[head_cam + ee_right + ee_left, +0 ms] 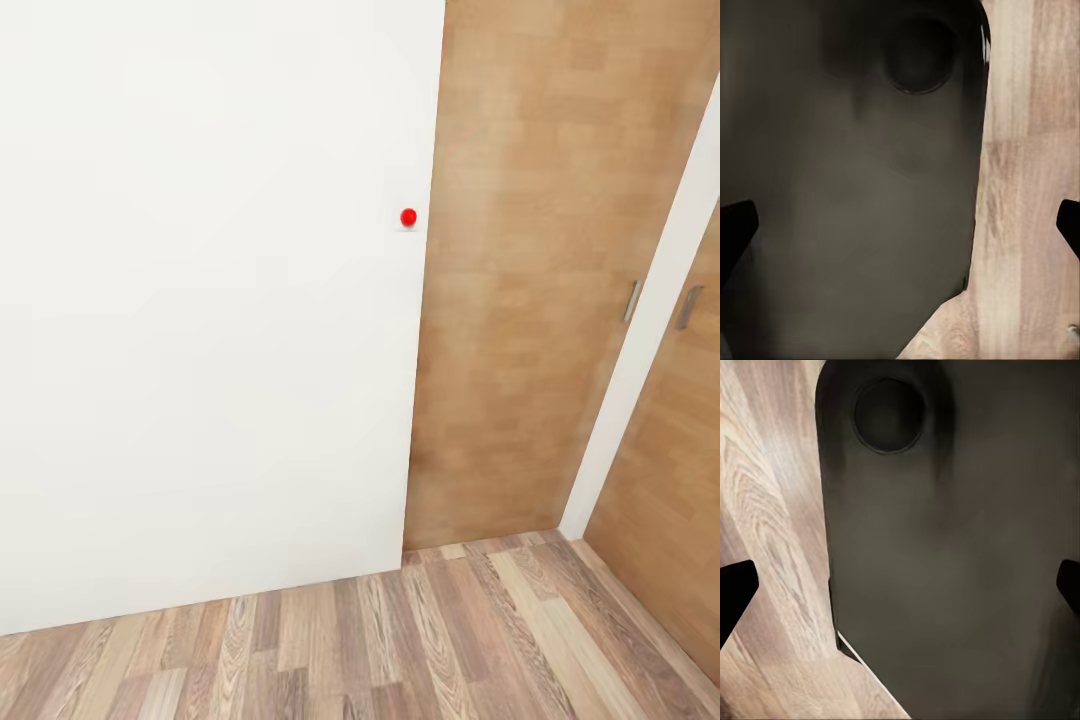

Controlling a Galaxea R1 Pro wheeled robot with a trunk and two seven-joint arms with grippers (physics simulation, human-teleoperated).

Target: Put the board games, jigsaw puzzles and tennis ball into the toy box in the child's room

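White wall [200,300] — wooden door [510,280] beside

No legible text, label, brand, number or sign anywhere in my views. From the head camera, the white wall [200,300] is blank apart from a small unlettered red dot [408,216], and the wood-grain doors [510,280] and plank floor [400,640] carry no markings. At both wrists, the dark rounded panel [945,570] behind my fingers [733,592] is unmarked too.
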